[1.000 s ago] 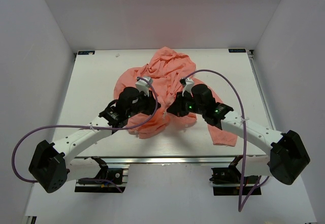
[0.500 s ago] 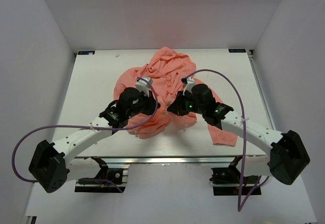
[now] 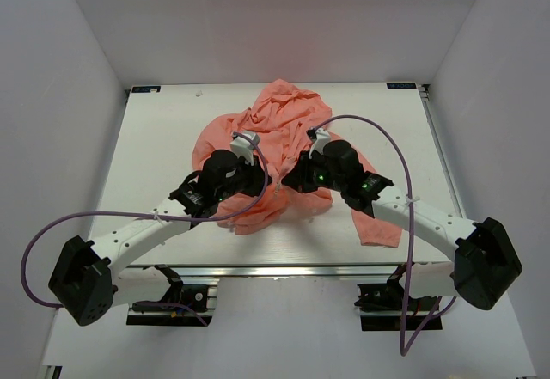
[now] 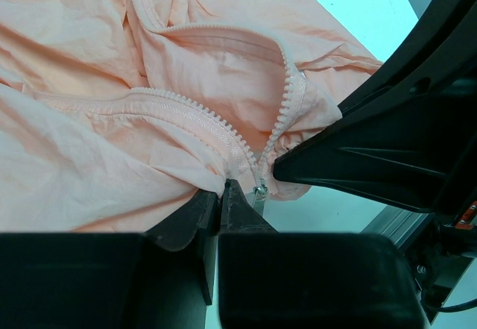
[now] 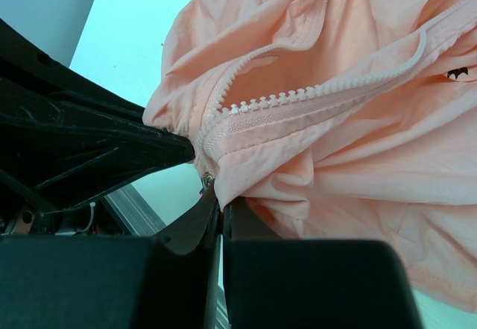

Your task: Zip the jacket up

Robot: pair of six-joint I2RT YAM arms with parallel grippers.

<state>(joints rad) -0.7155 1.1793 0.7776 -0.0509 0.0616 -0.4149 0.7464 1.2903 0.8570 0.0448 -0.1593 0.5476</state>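
Jacket [image 3: 279, 130] pinched from both sides at the foot of its zipper [image 4: 216, 131]

The salmon-pink jacket lies crumpled on the middle of the white table [image 3: 155, 138]. Its bulk is heaped toward 12 o'clock, and one sleeve [image 3: 382, 229] trails off toward 4 o'clock beneath the right arm. The left pincer [image 3: 263, 181] reaches in from 8 o'clock and the right pincer [image 3: 290, 181] from 4 o'clock. Their tips come almost nose to nose at the garment's 6 o'clock edge.

From the left wrist camera, the left pincer's fingers are pressed together on a fold of pink fabric right at the bottom end of the zipper. The small metal slider [image 4: 259, 189] sits just beside them at 3 o'clock, and the tip of the right pincer points in from 3 o'clock, close against the same bunch of cloth. Above the slider the two rows of pale teeth part, one running off toward 10 o'clock and the other curving up toward 1 o'clock, so the front is unzipped.

From the right wrist camera, the right pincer's fingers are likewise squeezed together on the jacket's edge beneath the slider. The left pincer's dark tip enters from 9 o'clock and touches the fabric there.
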